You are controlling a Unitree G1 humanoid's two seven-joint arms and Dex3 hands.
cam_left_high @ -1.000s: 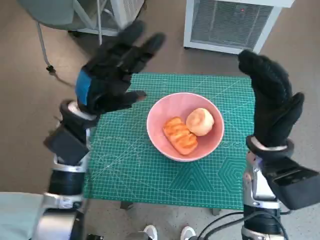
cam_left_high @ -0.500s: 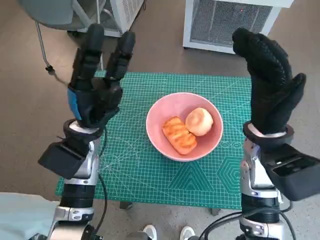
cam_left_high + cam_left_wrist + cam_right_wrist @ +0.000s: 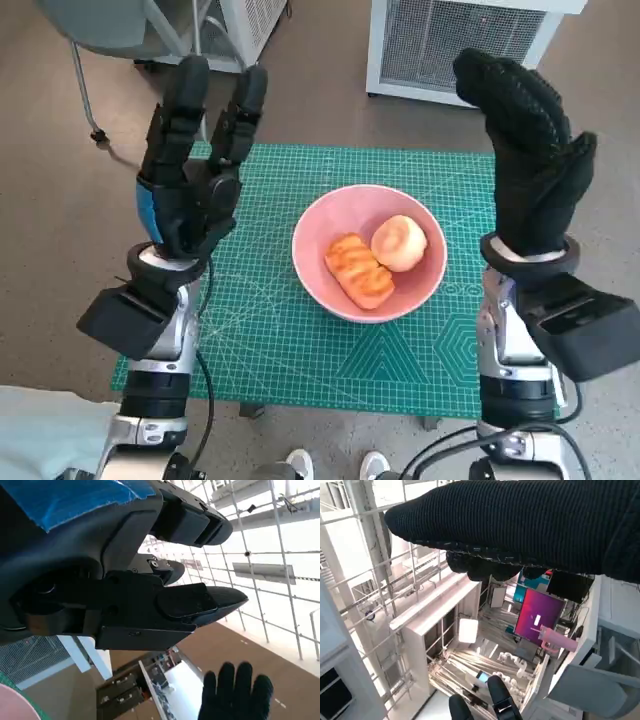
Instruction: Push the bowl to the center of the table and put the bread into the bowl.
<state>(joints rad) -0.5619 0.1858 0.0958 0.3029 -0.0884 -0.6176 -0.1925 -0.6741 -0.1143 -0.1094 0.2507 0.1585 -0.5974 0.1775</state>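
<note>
Since the earlier frames, the left hand had turned upright and the right had risen slightly. Table edges [image 3: 300,380] beneath the left hand [image 3: 190,195] and right hand [image 3: 530,170] were partly hidden by the forearms. At the table's center, the pink bowl [image 3: 330,290] held the glazed bread [image 3: 360,270] touching a round bun [image 3: 399,243]. Both hands were empty, the left's fingers extended and apart, the right's held together.

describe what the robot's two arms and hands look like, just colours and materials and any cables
The left hand is black hard plastic with blue tape across its back. The right hand wears a black knitted glove. Both forearms are pale silver-grey, each carrying a black box-shaped module near the wrist, with black cables trailing by them.
</note>
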